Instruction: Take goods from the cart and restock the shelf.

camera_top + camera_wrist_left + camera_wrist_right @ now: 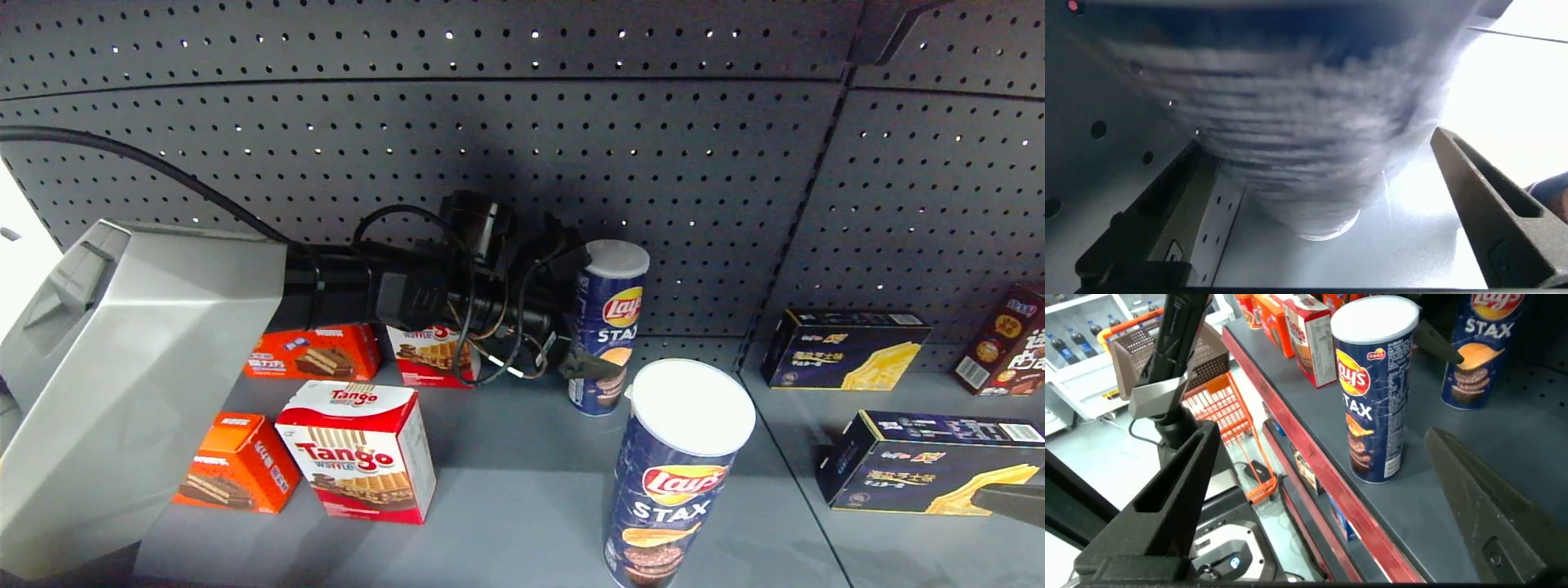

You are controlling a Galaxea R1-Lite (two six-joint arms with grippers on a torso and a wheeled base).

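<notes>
One can (618, 314) between left hand's (586, 310) fingers (1486, 212)

the rear chips can (1290, 82) was a blur in the left wrist view, its print unreadable and much of it cut off by the picture's edge. whether the left gripper (1316, 143) pressed on it could not be told. in the head view the arm hid part of the red wafer box (429, 355) at the back. the front chips can (678, 482) lost its base to the lower edge, and a dark box (1000, 339) was cut off at the right edge.
</notes>
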